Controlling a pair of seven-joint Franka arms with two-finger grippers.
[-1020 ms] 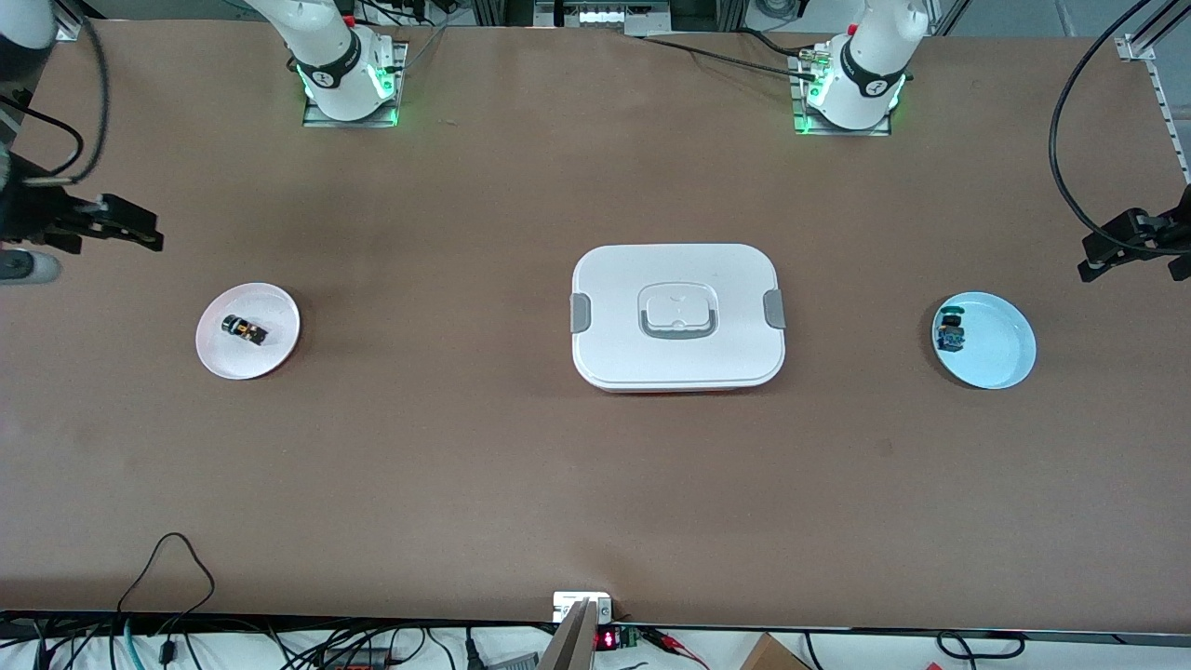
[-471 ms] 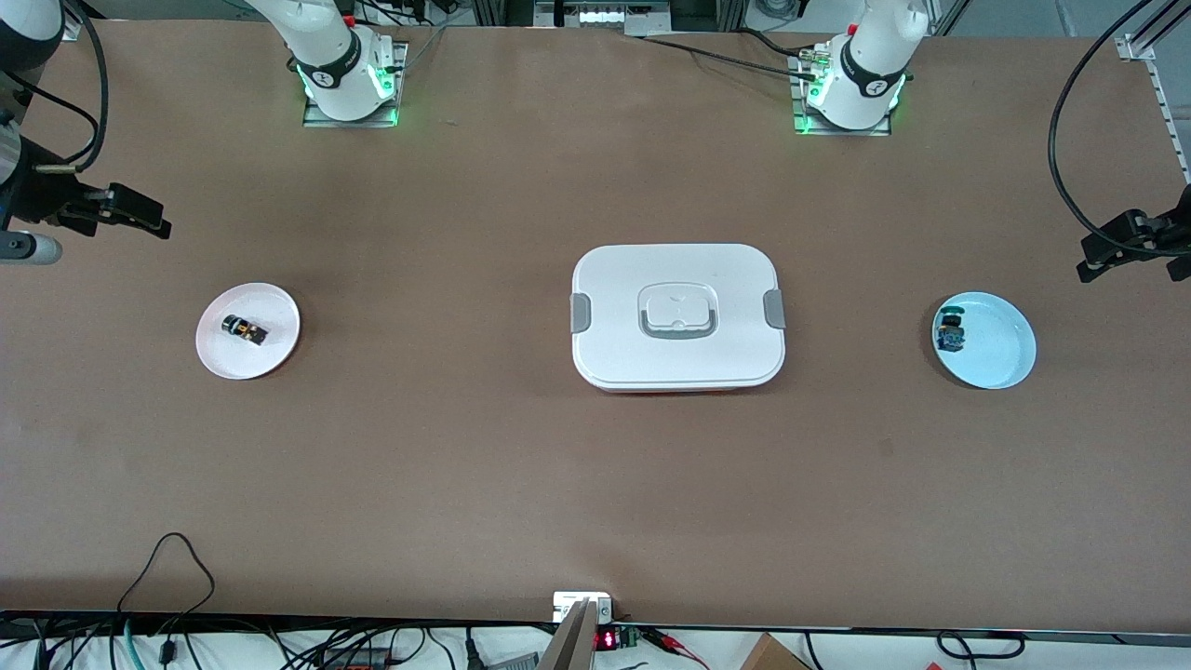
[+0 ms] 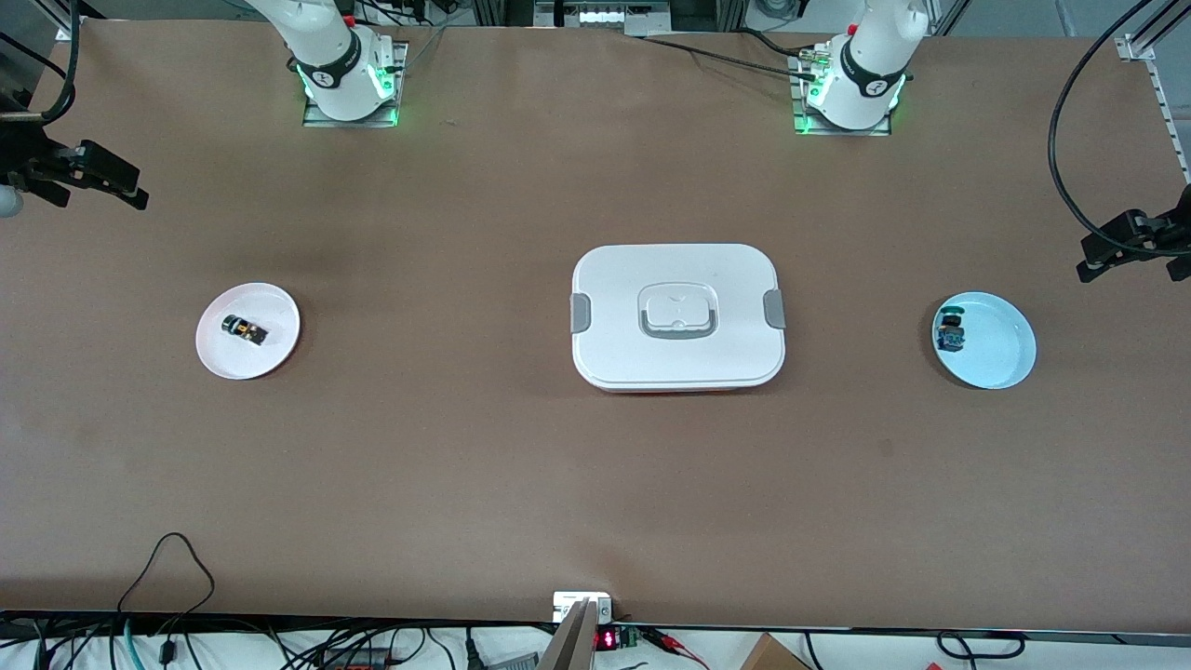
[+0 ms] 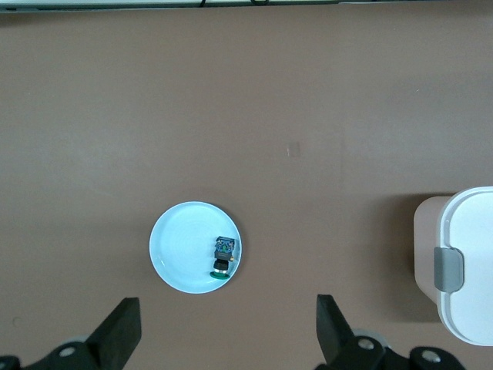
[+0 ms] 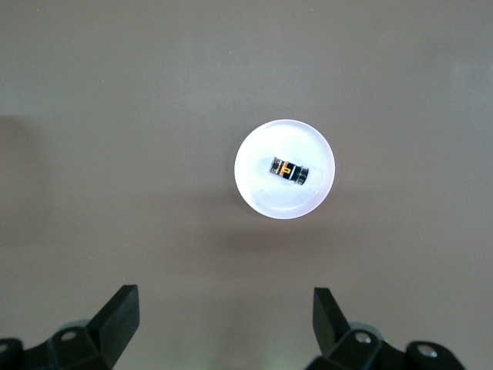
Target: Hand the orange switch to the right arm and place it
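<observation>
The orange switch (image 3: 244,329), a small black cylinder with an orange block, lies on its side on a pale pink plate (image 3: 274,312) toward the right arm's end of the table. It also shows in the right wrist view (image 5: 289,170), on the plate (image 5: 262,193). My right gripper (image 3: 130,186) is open and empty, up in the air at that end of the table, apart from the plate; its fingertips (image 5: 123,304) show wide apart. My left gripper (image 3: 1090,261) is open and empty, up beside the light blue plate (image 3: 1000,344).
A blue switch with a green cap (image 3: 951,333) lies on the light blue plate, also in the left wrist view (image 4: 223,254). A white lidded box (image 3: 677,316) with grey clasps stands mid-table. Cables hang over the table edge nearest the front camera.
My right gripper has drawn away from the pink plate, toward the table's edge at the right arm's end. The orange switch and my left arm have not moved.
</observation>
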